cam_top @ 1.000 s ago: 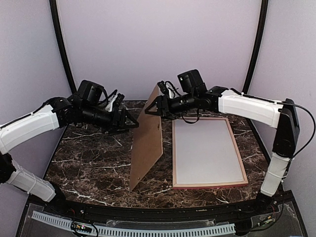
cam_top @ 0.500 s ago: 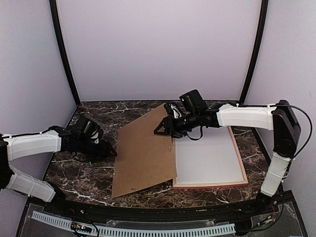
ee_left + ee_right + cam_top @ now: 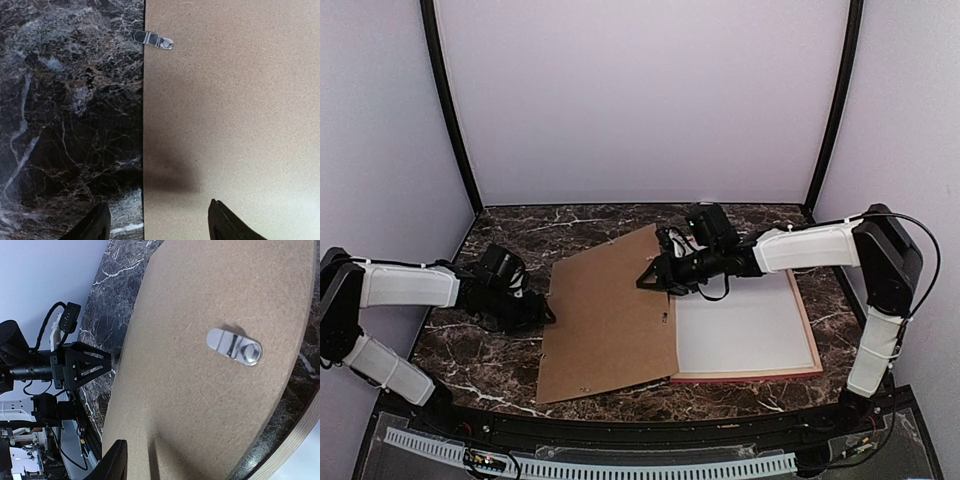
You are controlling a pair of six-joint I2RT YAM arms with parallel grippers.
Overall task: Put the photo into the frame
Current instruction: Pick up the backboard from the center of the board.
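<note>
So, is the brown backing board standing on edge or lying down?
Lying down: the board shows its broad face upward on the table, beside the frame.

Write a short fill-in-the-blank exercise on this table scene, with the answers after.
1. In the top view, the brown board lies on the ____ side of the frame.
2. The sheet inside the frame is plain ____.
3. The left gripper, at the board's edge, has its jaws ____.
Missing words: left; white; open.
</note>
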